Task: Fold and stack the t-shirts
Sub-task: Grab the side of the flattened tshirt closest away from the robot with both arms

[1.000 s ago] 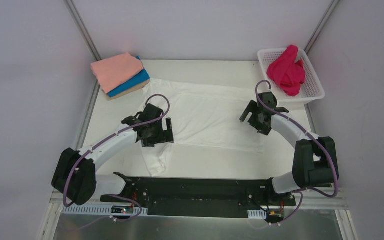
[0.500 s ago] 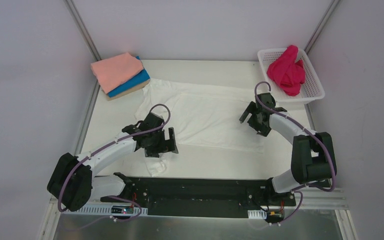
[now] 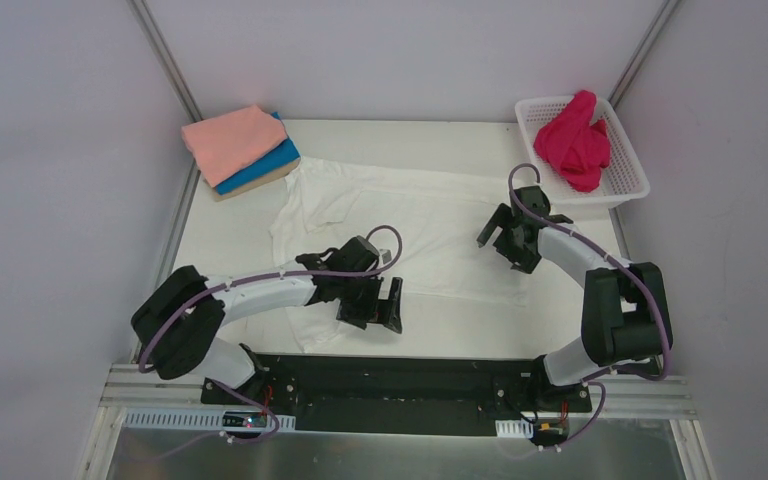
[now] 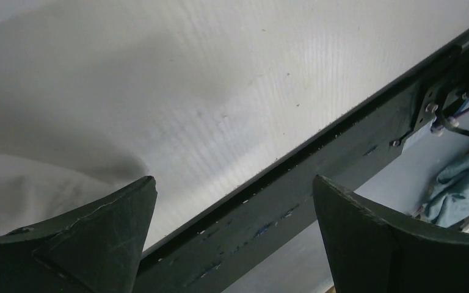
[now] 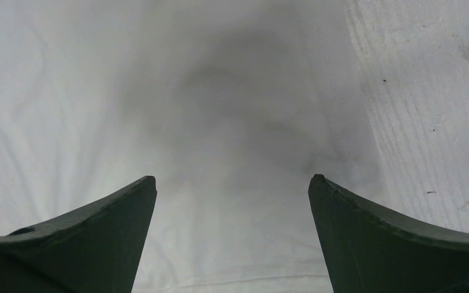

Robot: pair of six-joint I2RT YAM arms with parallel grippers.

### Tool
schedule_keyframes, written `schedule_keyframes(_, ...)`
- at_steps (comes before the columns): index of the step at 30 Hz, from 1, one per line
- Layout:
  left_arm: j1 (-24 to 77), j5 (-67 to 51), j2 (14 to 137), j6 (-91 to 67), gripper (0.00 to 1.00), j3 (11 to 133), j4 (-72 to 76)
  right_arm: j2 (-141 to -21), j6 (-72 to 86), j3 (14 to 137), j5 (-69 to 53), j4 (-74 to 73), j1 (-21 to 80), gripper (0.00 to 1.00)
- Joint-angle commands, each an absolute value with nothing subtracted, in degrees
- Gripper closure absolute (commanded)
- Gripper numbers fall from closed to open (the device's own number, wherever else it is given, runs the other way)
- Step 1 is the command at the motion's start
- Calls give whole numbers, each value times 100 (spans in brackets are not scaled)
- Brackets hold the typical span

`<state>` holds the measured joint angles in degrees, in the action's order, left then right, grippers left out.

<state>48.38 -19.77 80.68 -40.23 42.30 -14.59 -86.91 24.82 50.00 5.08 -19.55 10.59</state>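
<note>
Mid-table (image 3: pixel 480 335): one white t-shirt (image 3: pixel 420 225), spread flat, creased. Beyond its far-left corner: one salmon-pink tee (image 3: pixel 232 140) folded atop one bright blue tee (image 3: pixel 265 165). Beyond its far-right corner: one magenta tee (image 3: pixel 575 140) bunched in basket (image 3: pixel 632 170). Left gripper (image 3: pixel 380 312) at its near hem, jaws spread, empty. Right gripper (image 3: pixel 495 245) over its right side, jaws spread, empty.

White table (image 3: pixel 226 228): white tee (image 3: pixel 430 230) spread centre, folded stack (image 3: pixel 240 148) far-left (salmon on top), basket (image 3: pixel 632 170) far-right.
</note>
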Motion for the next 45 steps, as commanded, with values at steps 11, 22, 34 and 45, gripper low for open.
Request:
schedule_keyframes(11, 5139, -648, 6041, -4028, 1, 4065, -2587, -8485, 2439, 4953, 664, -1993, 1021, 0)
schedule_keyframes(22, 5134, 1848, 4399, -7520, 3, 3549, -5990, -8070, 2462, 4870, 941, -1973, 1026, 1)
schedule_keyframes(34, 5132, 1600, 5173, -7839, 36, 2970, -5035, -7962, 2531, 4828, 1022, -1964, 1027, 1)
schedule_keyframes(45, 5132, 1206, 5175, -7905, 51, 2495, -4452, -7837, 2547, 4807, 1159, -2004, 1021, 0)
